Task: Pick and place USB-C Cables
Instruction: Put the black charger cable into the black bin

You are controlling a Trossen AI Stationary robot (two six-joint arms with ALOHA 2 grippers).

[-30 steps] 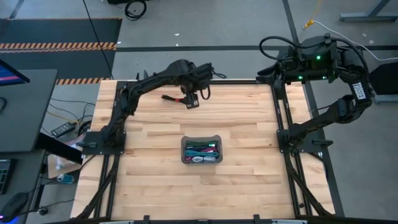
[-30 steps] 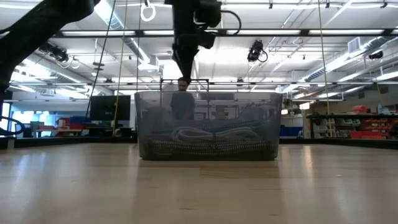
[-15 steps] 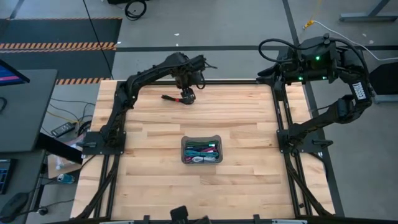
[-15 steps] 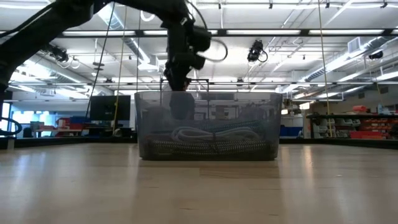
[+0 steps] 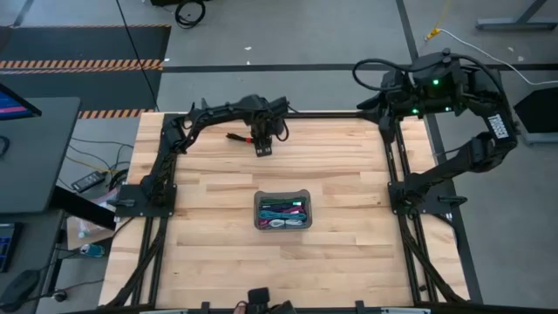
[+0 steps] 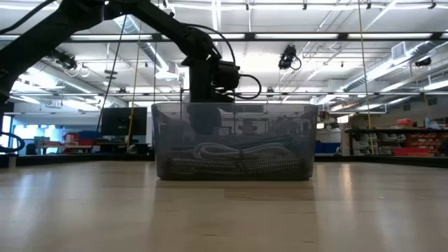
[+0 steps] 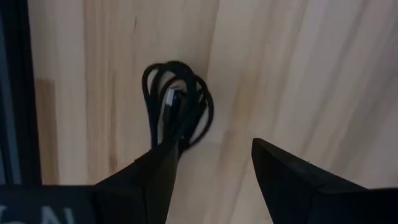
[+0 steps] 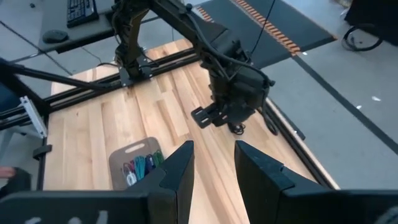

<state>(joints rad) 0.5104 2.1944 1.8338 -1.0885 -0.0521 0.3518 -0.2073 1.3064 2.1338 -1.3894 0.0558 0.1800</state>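
A black USB-C cable coiled into a small loop [image 7: 177, 106] lies flat on the wood near the table's far edge; in the high view it shows a red part [image 5: 236, 137]. My left gripper [image 7: 214, 168] points straight down beside it, open, with one fingertip [image 7: 158, 165] in front of the coil's end. It also shows from above [image 5: 263, 146]. A translucent grey tray [image 5: 282, 196] in the middle of the table holds several coloured cables [image 5: 283, 213]. My right gripper [image 8: 214, 165] is raised over the far right corner, open, with nothing between its fingers. My left gripper comes at the coil from above, pointing down. One fingertip [image 7: 158, 165] covers the coil's near end [image 7: 181, 138], and I cannot tell whether it touches it. The other finger is in the air above bare wood. The coil lies flat on the table.
A black frame rail [image 5: 331, 113] runs along the table's far edge, just behind the coil. The low view shows the tray [image 6: 233, 142] in front of my left gripper, hiding its fingertips. Bare wood [image 5: 340, 166] lies around the tray on all sides.
My left gripper has come down from above the tray's rim height to just over the table beside the black cable, shifting slightly toward the table's left edge. It has stayed pointing down and open. The cable has not moved.
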